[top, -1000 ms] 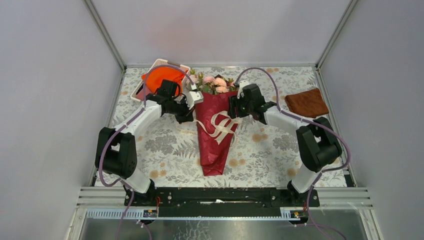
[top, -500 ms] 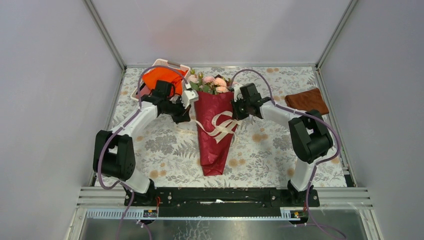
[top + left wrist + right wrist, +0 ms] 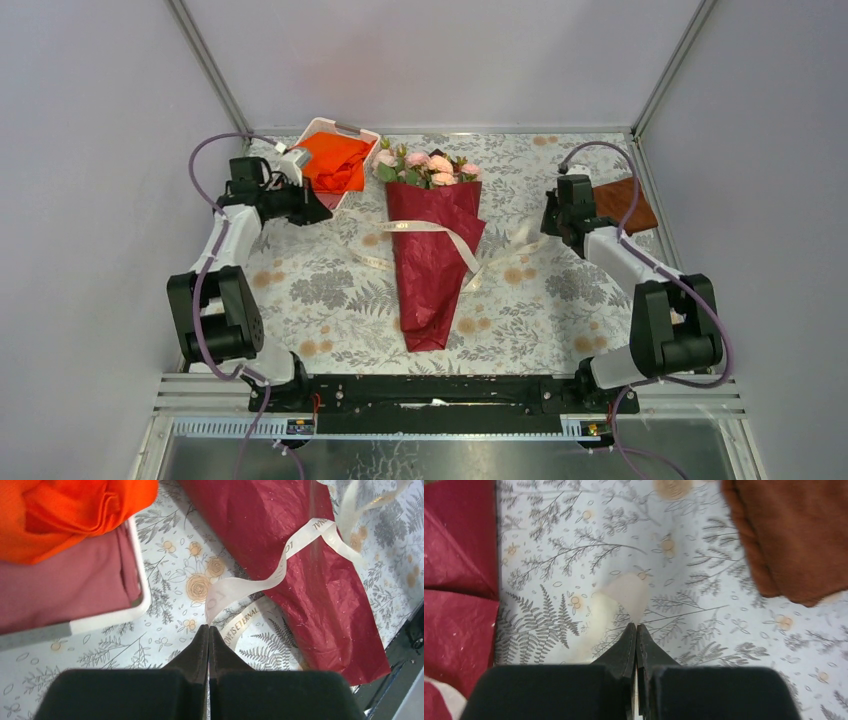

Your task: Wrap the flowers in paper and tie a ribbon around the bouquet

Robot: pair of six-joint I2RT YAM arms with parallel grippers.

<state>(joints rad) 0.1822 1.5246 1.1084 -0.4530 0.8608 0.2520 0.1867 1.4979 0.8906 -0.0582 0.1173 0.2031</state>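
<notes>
Cream ribbon crosses the dark red paper cone, which lies on the tabletop between the two hands with the pink flowers at its far end. The left hand has its fingers pressed together on one ribbon end, an orange cloth just beyond it. The right hand is clamped on the other end, which is blurred in its wrist view, with a brown cloth close behind it.
</notes>
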